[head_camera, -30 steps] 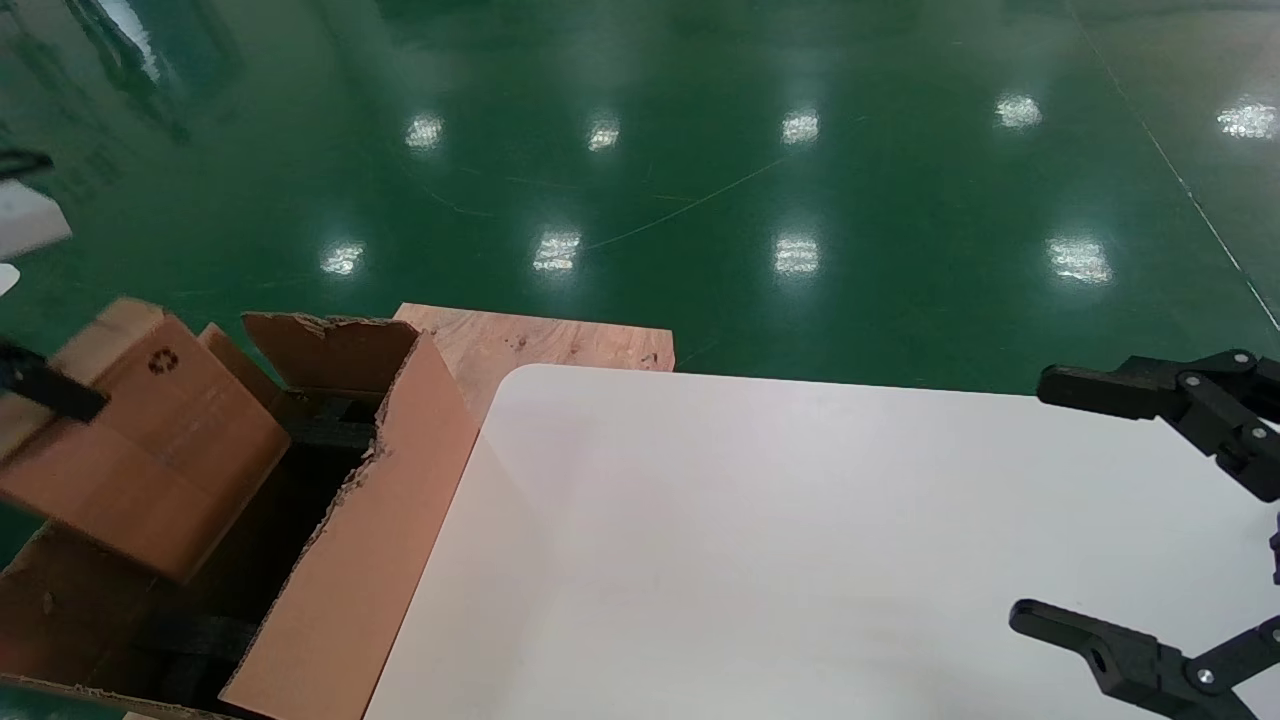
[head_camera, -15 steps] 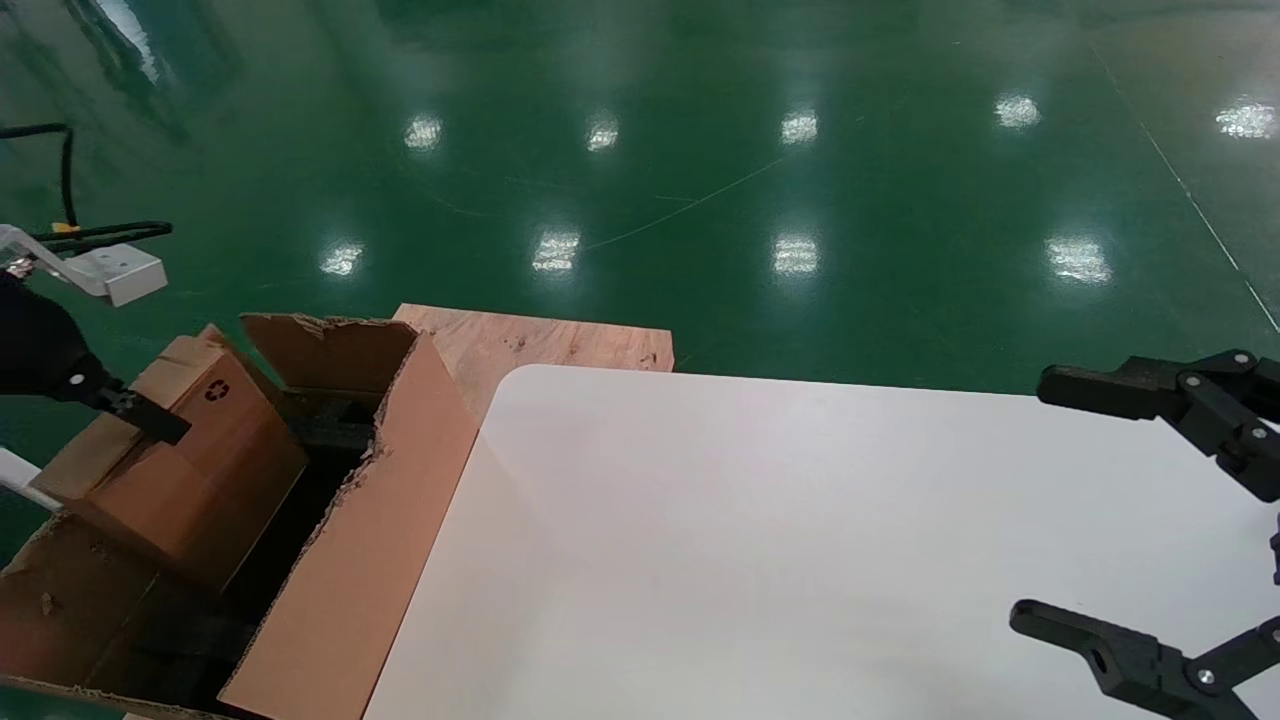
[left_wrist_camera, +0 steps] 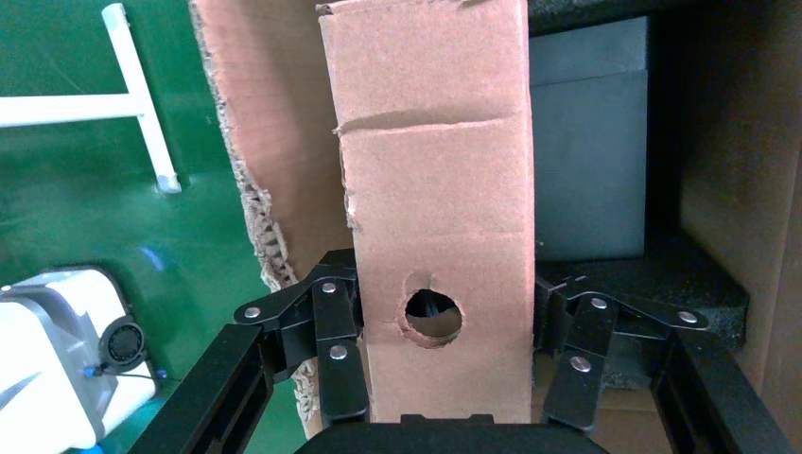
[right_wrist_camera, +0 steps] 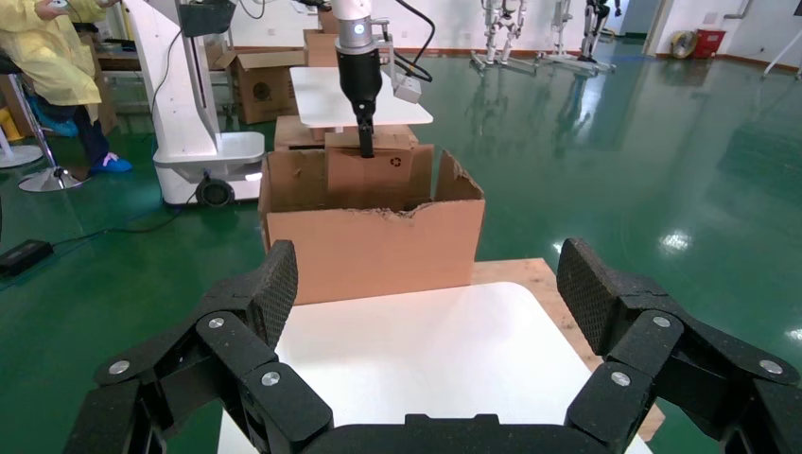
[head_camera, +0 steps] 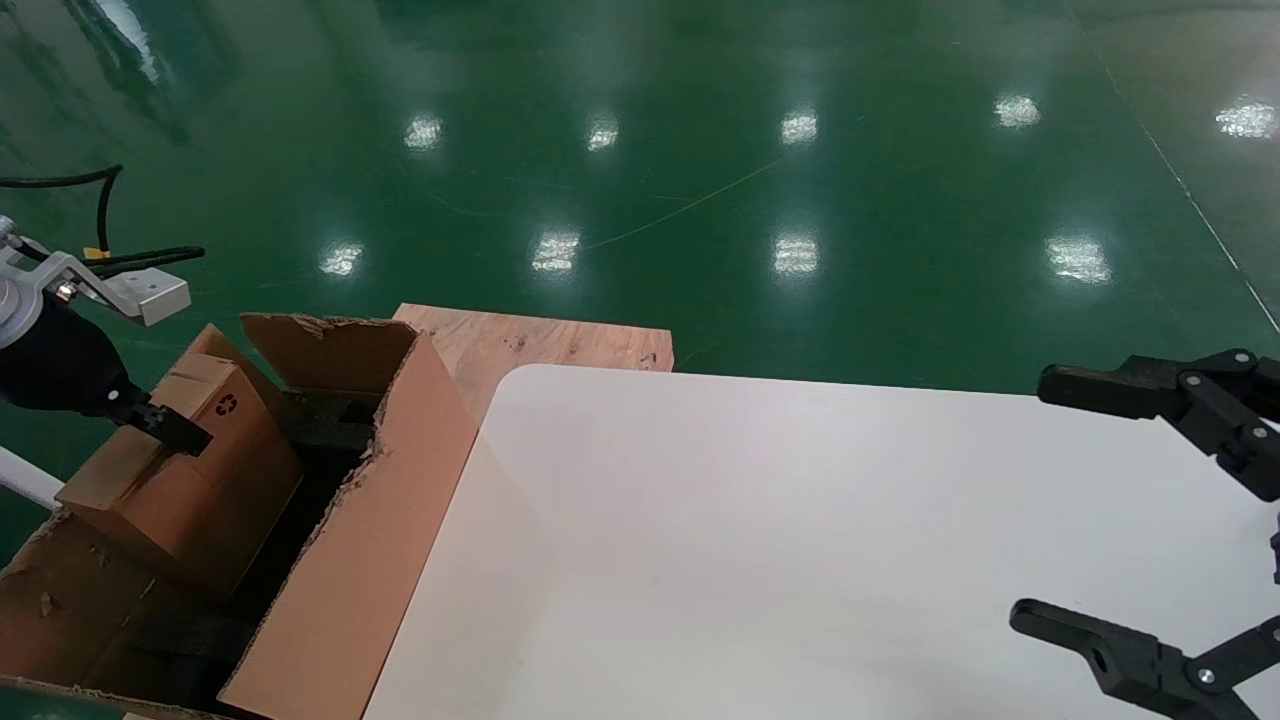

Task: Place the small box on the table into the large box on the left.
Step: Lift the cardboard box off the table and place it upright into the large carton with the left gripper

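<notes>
Left gripper (left_wrist_camera: 444,369) at the far left of the head view, above the open top of the large box (head_camera: 350,560); jaws closed on the small box (head_camera: 185,470), one finger on each of its two broad sides, seen clearly in the left wrist view. Small box (left_wrist_camera: 435,218) held tilted, lower part already inside the carton's opening, upper end with black recycling symbol (head_camera: 227,404) above the ragged rim. Round hole (left_wrist_camera: 433,317) in the box face just ahead of the gripper palm. Black foam pieces (left_wrist_camera: 591,142) on the carton's interior, beside and below the small box; contact between box and foam not discernible. Torn flap edge (left_wrist_camera: 260,236) of the carton next to the box on the outer side.

Large box standing on the plywood board, just beside the left edge of the white desk (head_camera: 800,540), one long flap leaning against the desk's edge. Plywood board (head_camera: 540,345) visible behind the carton and the desk's rounded corner. Glossy green floor (head_camera: 700,150) beyond.

Right gripper (head_camera: 1140,520) parked over the right edge of the desk, jaws wide open, nothing between them. In the right wrist view, same gripper (right_wrist_camera: 426,284) facing across the desk toward the carton (right_wrist_camera: 374,236) and the left arm (right_wrist_camera: 359,76) descending into it.
</notes>
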{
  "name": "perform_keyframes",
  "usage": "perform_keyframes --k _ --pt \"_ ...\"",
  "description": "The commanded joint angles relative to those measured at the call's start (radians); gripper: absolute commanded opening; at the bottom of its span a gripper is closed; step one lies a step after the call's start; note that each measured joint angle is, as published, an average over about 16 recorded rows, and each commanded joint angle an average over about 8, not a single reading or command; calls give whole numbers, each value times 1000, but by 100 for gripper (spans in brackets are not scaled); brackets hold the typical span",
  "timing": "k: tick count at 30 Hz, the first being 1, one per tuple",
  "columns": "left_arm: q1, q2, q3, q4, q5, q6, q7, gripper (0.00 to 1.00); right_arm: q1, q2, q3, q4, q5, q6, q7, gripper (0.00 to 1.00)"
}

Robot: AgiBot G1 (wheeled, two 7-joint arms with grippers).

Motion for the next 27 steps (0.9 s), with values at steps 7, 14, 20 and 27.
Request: perform_keyframes --k 7,14,20,27 --pt "28 0 4 15 6 4 -69 0 0 0 0 0 0 0 0 100" --pt "73 -8 6 11 10 -8 -129 0 0 0 -1 0 1 0 0 100" --pt "99 -22 7 -5 12 -43 -157 0 0 0 -1 0 1 0 -1 100" --pt "123 -35 8 -21 12 -99 -185 0 0 1 -1 0 1 1 -1 100"
